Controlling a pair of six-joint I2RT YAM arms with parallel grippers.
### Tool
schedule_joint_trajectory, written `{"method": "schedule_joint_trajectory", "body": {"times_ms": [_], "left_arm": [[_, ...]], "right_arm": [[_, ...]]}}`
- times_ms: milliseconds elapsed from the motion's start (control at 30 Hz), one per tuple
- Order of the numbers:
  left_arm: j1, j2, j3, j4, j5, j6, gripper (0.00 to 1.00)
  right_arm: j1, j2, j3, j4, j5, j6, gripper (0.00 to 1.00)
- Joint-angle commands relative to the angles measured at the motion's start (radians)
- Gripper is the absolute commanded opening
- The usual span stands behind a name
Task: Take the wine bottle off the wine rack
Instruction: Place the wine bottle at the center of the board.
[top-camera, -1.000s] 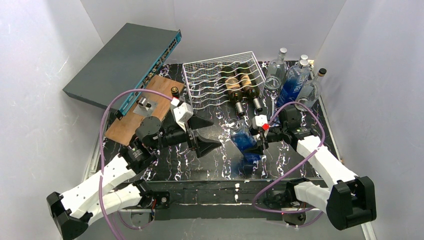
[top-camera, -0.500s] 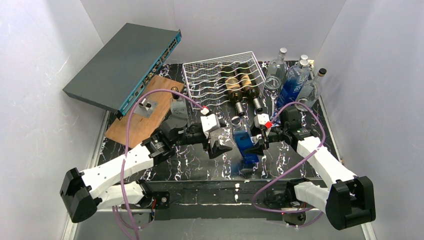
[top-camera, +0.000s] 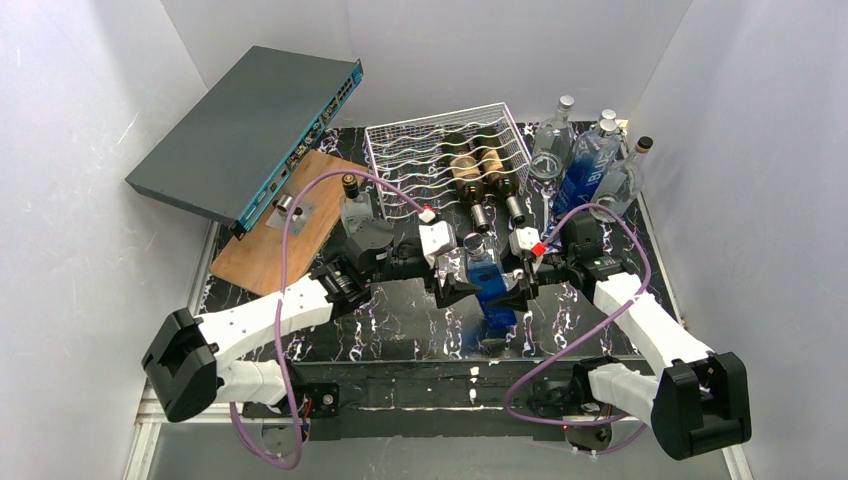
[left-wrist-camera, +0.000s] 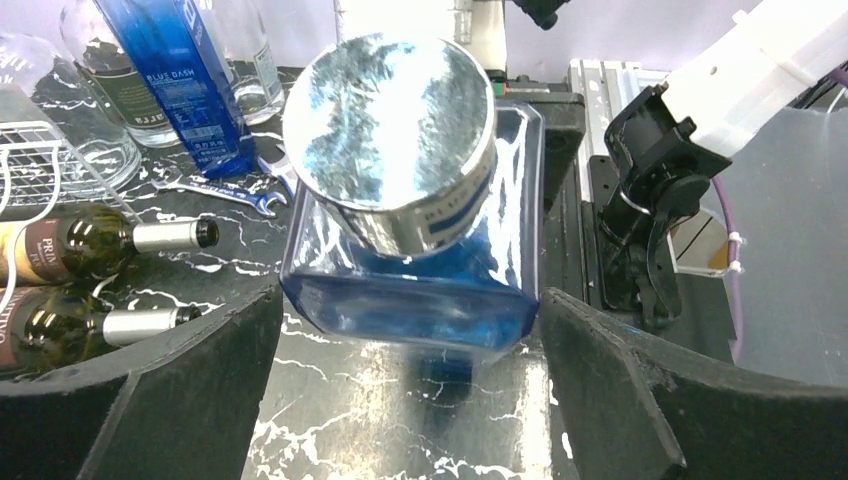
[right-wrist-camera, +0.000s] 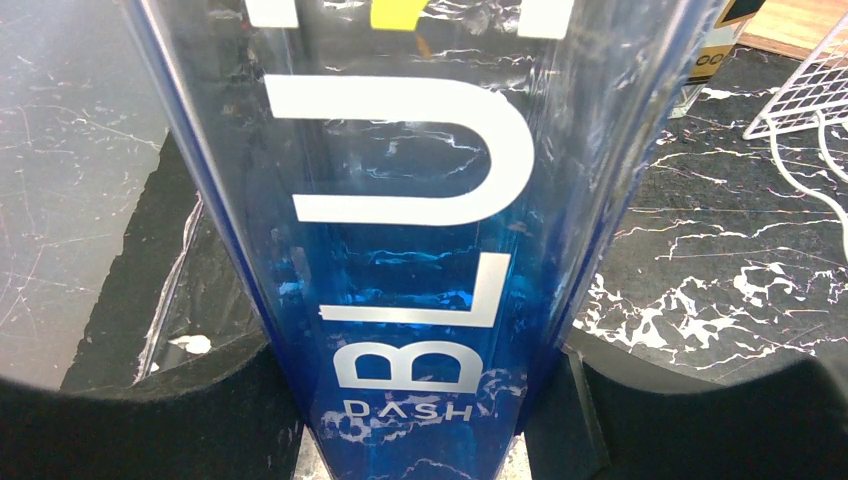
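the wine rack (top-camera: 408, 172) holds two wine bottles (top-camera: 464, 168); before it the right claw (top-camera: 513, 289) grips a blue bottle (top-camera: 489, 278), left claw (top-camera: 455, 277) gaping wide.

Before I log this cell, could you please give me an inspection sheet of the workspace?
Surface: black marbled table.
Job's things: rack holds two wine bottles, lying down.
Clutter: switch, board, wrench, four bottles at back right.
Grippers: right gripper shut on blue bottle; left gripper open, straddling it.
Cables: purple cables loop over both arms.
Surroundings: white walls.
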Motion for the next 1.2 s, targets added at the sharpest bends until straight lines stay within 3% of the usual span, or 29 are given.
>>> {"method": "schedule_joint_trajectory", "body": {"times_ms": [0,467,900,933,1000,1033,1067,1100,1167], "left_arm": [[-0.003,0.029,0.018,0.154,0.035,-0.063,0.98],[-0.002,0.116,0.026,0.295,0.118,-0.155,0.93],[-0.002,0.171,0.067,0.3,0.149,-0.203,0.72],[-0.003,0.175,0.07,0.3,0.153,-0.205,0.68],[-0.002,0.183,0.081,0.3,0.168,-0.211,0.46],[-0.002,0.187,0.085,0.3,0.178,-0.213,0.18],[-0.002,0.189,0.085,0.3,0.189,-0.212,0.05],[-0.002,0.19,0.086,0.3,0.195,-0.209,0.0],[-0.002,0.183,0.083,0.3,0.193,-0.205,0.0]], "right_arm": [[-0.005,-0.035,0.014,0.077,-0.125,0.0,0.01],[-0.01,-0.043,0.01,0.08,-0.141,-0.002,0.01],[-0.013,-0.043,0.005,0.086,-0.139,0.0,0.01],[-0.013,-0.044,0.004,0.086,-0.14,-0.001,0.01],[-0.014,-0.043,0.004,0.086,-0.14,-0.001,0.01],[-0.015,-0.043,0.004,0.086,-0.138,-0.001,0.02],[-0.015,-0.043,0.003,0.086,-0.138,-0.001,0.03],[-0.016,-0.043,0.003,0.085,-0.136,-0.001,0.05],[-0.019,-0.044,0.0,0.085,-0.135,-0.001,0.17]]}}
